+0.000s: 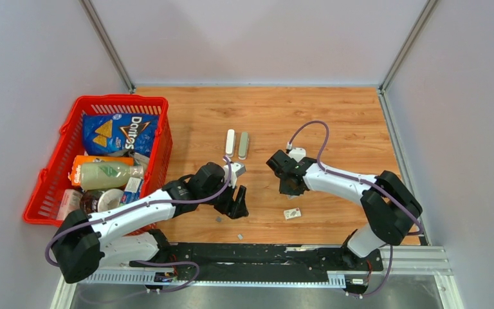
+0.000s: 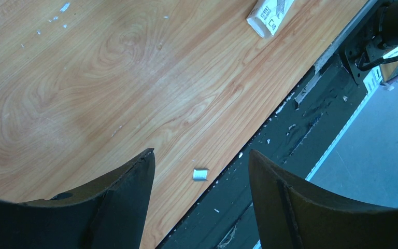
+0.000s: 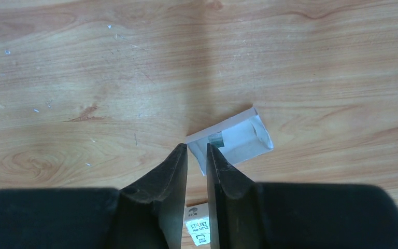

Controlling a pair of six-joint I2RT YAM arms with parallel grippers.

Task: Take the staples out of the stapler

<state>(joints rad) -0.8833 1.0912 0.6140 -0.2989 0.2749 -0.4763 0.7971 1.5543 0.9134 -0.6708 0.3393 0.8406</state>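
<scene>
Wood-grain tabletop lies under both arms. The left gripper stands spread wide, a tiny silvery-grey metal staple strip below its gap. The right gripper is barely parted and empty, a second grey staple strip just beyond its tips on an unfolded white paper packet.

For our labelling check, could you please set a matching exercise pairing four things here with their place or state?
1 chip bag
2 stapler
3 left gripper
4 staple strip

A open wide
B in the red basket
C by the table's front edge
D farther back, in the middle

Pairs: 1-B; 2-D; 3-A; 4-C
</scene>
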